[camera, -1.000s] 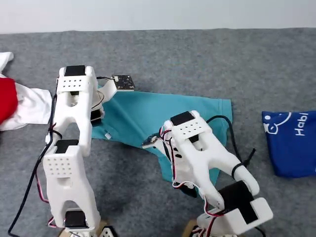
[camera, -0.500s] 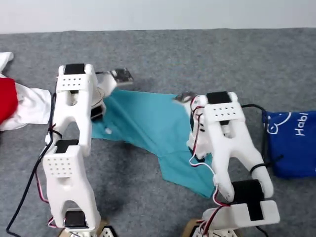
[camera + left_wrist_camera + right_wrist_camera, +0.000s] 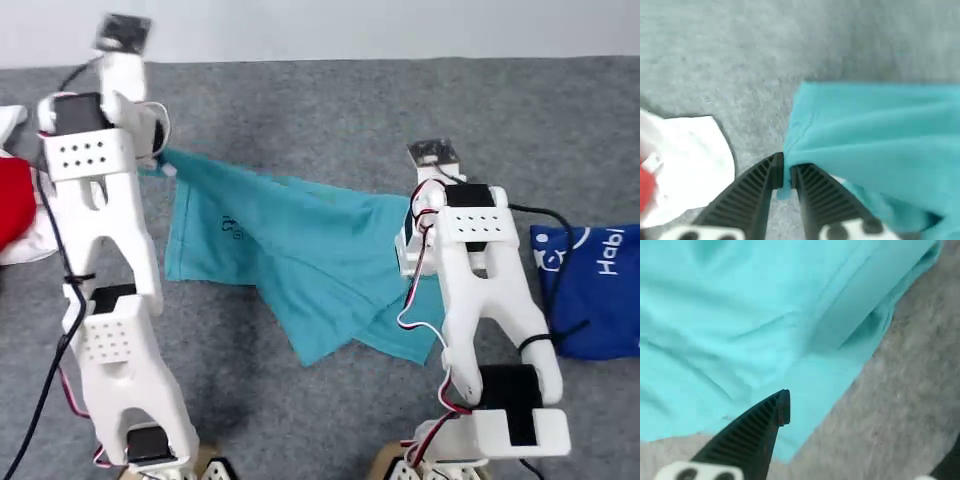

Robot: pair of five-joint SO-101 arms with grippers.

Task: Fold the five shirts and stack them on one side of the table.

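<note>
The left gripper (image 3: 783,176) is pinched tight on a corner of the teal shirt (image 3: 300,250), over the far left of the grey table (image 3: 340,110); the rest of the shirt trails, creased and partly doubled over, across the middle toward the right arm. The right gripper (image 3: 867,432) hangs just above the shirt with its jaws wide apart, gripping nothing; a blue shirt (image 3: 590,290) lies at the right edge, red and white clothing (image 3: 30,215) at the left.
</note>
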